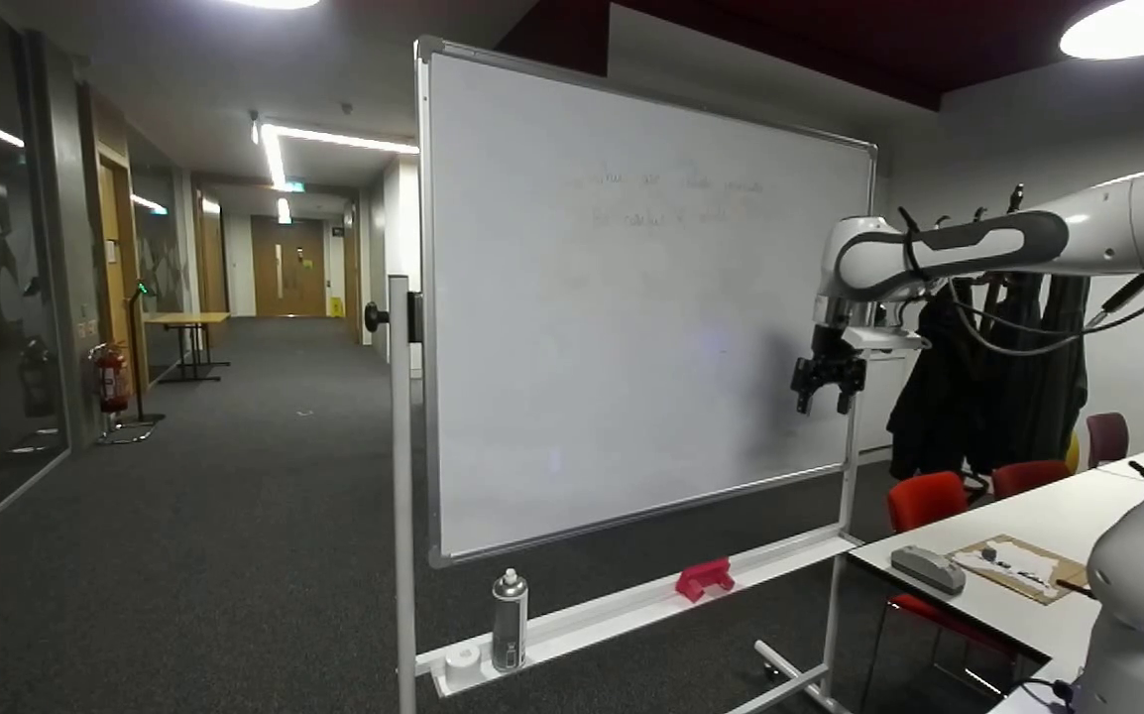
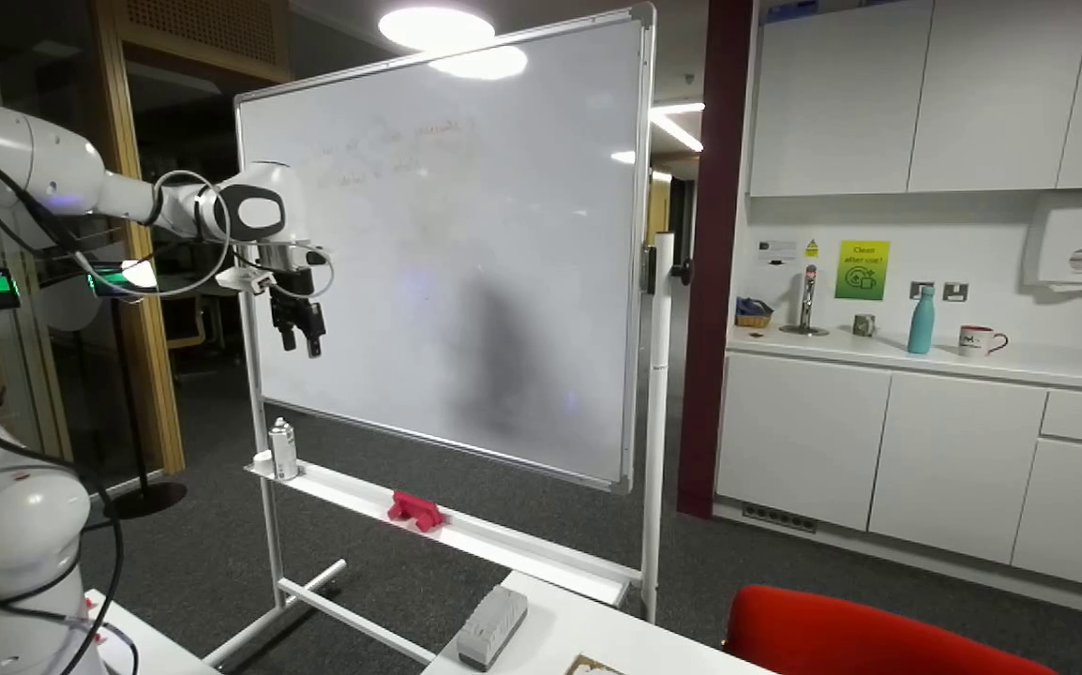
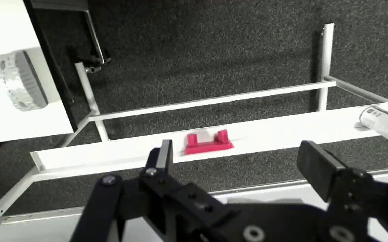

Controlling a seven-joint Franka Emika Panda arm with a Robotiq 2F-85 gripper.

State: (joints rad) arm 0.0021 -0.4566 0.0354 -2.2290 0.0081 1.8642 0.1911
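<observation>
In an exterior view, left to right, the whiteboard (image 1: pixel 612 327) is standing behind the pincer (image 1: pixel 824 402) and stretching far to its left, its white face showing faint handwriting (image 1: pixel 676 185) near the top and a soft grey shadow (image 1: pixel 775 397) just left of the pincer. The red piece (image 1: pixel 704 580) is resting on the tray (image 1: pixel 602 623) below the pincer and to its left; in the wrist view it is appearing between the fingers (image 3: pixel 318 168), well beyond them, as a straight bar with two blocky stubs near its ends. The pincer is pointing downward, its fingers standing wide apart. The tray is carrying, well below and left of the pincer, a white roll (image 1: pixel 461 662) and, just beside it, an upright spray can (image 1: pixel 510 625). Below and right of the pincer, a white table (image 1: pixel 1058 511) is bearing a grey block (image 1: pixel 929 569) and a brown sheet (image 1: pixel 1043 595) topped with white paper (image 1: pixel 1023 557). Across the room, a red fire extinguisher (image 1: pixel 114 379) is showing far left of the pincer, then a dark carpet (image 1: pixel 265 555) is running toward wooden doors (image 1: pixel 287 266); right of the pincer, dark coats (image 1: pixel 944 407) are hanging, with red chairs (image 1: pixel 927 501) standing at the table.
</observation>
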